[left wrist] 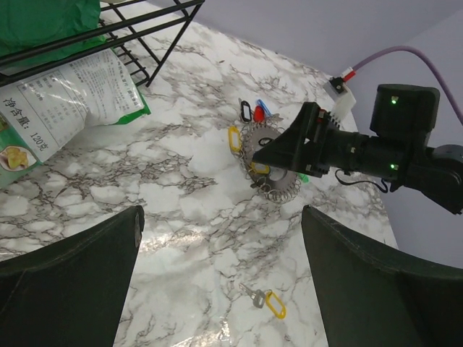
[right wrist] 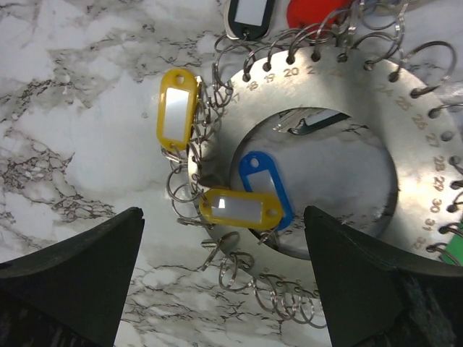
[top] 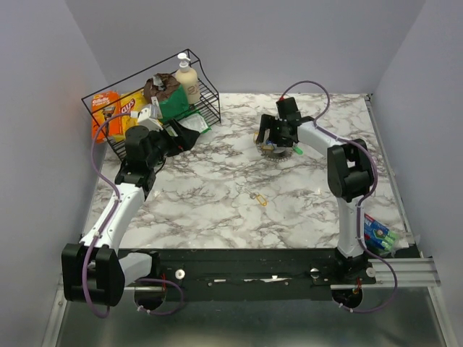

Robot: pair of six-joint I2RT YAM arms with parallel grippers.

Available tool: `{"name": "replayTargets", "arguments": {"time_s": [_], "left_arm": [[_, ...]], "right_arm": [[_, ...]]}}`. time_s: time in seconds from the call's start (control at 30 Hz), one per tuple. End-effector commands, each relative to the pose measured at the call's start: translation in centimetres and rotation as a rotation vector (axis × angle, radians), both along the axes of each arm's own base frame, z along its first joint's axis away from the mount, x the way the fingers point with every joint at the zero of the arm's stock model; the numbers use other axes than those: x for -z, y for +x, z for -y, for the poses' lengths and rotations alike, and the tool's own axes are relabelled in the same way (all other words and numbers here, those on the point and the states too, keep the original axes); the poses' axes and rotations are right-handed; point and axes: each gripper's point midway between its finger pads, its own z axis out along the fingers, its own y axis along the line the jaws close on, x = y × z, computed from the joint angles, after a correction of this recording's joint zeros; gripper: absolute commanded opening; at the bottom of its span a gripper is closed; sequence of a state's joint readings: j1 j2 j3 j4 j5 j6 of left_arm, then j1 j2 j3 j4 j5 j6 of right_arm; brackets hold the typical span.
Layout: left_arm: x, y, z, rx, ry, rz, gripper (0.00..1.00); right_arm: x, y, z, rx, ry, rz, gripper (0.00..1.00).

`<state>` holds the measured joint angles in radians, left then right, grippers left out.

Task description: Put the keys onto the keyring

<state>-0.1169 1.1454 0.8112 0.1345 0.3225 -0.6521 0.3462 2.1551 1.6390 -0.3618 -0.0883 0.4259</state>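
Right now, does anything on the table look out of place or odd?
Yes. One key with a yellow tag lies alone on the marble table, well apart from the numbered keyring disc, where the other tags are gathered. It looks like a stray that is not on the ring.

Keyring (right wrist: 347,90) cut by right edge, wrist view; red key tag (right wrist: 317,11) clipped at top edge.

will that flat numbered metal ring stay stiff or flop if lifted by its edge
The flat numbered metal ring looks like solid plate, so it probably stays stiff. Its small wire loops and yellow plastic tags sit loose, so these likely dangle.
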Motion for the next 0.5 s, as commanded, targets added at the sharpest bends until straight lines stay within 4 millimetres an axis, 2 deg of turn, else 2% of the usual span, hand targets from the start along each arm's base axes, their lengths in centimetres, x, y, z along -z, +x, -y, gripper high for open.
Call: {"name": "replayTargets", "arguments": {"time_s": [0.0, 0.03, 0.07, 0.13, 0.3, 0.4, 0.47], "left_arm": [[-0.8, 0.0, 0.6, 0.045, -0.026, 0.022, 0.99], [-0.8, 0.0, 0.7, 0.049, -0.026, 0.020, 0.99], [-0.8, 0.0, 0.7, 0.051, -0.028, 0.018, 0.99], [-0.7, 0.0, 0.8, 0.053, -0.029, 0.013, 0.99], [-0.9, -0.1, 0.6, 0.049, -0.022, 0.022, 0.99], [-0.7, -0.2, 0.5, 0.045, -0.017, 0.019, 0.99], [-0.6, -0.1, 0.6, 0.047, -0.017, 0.017, 0.99]], "right_arm": [[0.6, -1.6, -2.1, -0.092, 0.060, -0.119, 1.00], [1.7, -1.8, -2.1, -0.099, 0.058, -0.153, 1.00], [1.4, -1.6, -2.5, -0.111, 0.068, -0.157, 1.00], [2.4, -2.8, -2.9, -0.140, 0.084, -0.222, 1.00], [3.2, -5.2, -3.5, -0.191, 0.127, -0.302, 1.00], [2.8, -6.4, -3.4, -0.208, 0.133, -0.314, 1.00], [3.4, -7.7, -3.1, -0.213, 0.133, -0.349, 1.00]]}}
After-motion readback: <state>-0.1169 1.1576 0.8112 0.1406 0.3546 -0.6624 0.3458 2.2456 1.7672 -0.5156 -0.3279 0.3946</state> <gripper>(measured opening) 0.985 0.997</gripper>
